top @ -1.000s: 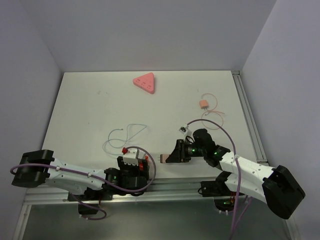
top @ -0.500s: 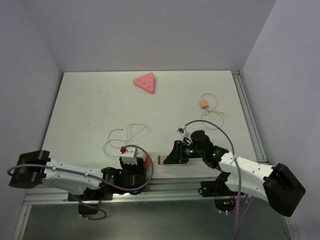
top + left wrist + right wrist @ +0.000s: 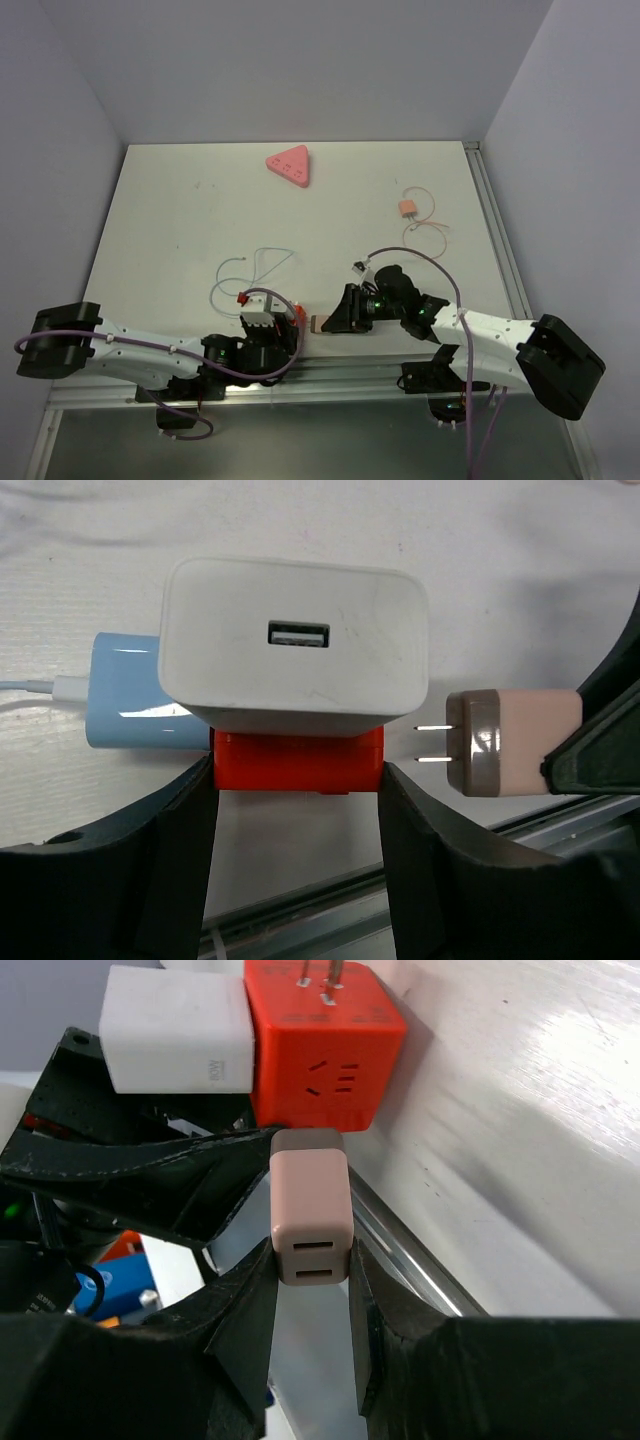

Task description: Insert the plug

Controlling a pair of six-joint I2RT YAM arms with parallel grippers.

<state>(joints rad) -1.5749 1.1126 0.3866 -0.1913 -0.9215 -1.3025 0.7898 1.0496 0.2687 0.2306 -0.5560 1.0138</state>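
Metal rail: ribbed, silvery strip running along the near edge of the bench, under both arms.
Left end effector: black matte fingers pressed against two opposite sides of the red cube, pinching it low over the bench.
Red cube: glossy plastic block with rounded edges. The right wrist view shows moulded socket slots on one face and two metal pins standing out of another.
White charger: smooth rounded block seated on the red cube, one USB port facing the left wrist camera. Faint grey print on its side is too small to read.
Blue block: shiny, rounded, just behind the charger, with a thin white cable leaving its left end.
Right end effector: black fingers closed on the back half of the pink plug, pinching it from both sides.
Pink plug: matte pink body with a grey-brown front cap and two flat metal prongs. Two ports show on its rear face.
Plug and cube: the prongs point at the cube's side and are bare along their whole length, with their tips just beside the left end effector's inner finger. They are level with the cube and not yet inside it.
Bench: flat and white. The cable loops across its middle.
Peach plug: small block with a thin curling cord, well apart toward the far right.
Pink triangle: rounded three-cornered piece with small dots on top, near the far edge.
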